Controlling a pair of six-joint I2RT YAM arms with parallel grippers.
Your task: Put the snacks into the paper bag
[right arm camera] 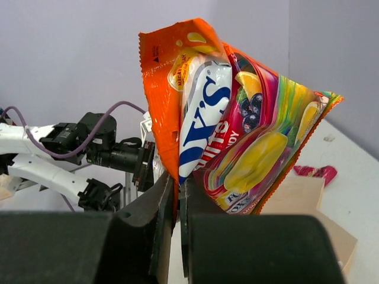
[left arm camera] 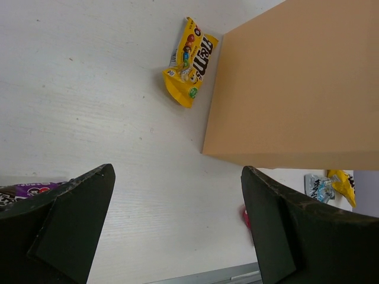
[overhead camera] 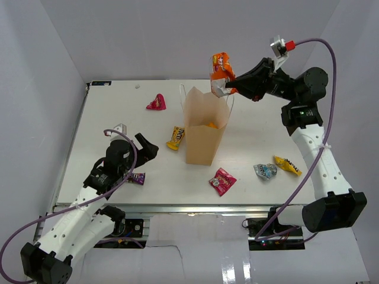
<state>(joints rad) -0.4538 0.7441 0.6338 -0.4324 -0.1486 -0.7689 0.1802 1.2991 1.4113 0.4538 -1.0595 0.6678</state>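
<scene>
Orange crinkly foil is standing nearly upright, long axis running up the frame. We are pinching this glossy orange packet by its lower edge, our right gripper clamped shut on it, above the far rim of the boxy tan paper bag at centre frame. Our left gripper is hovering at lower left, fingers spread apart, near a flat purple packet.

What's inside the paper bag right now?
Looking down into the paper bag, the top view shows a bit of what looks like a yellow-orange packet. The bag walls hide the rest of the interior, so I cannot count what is in it.
</scene>
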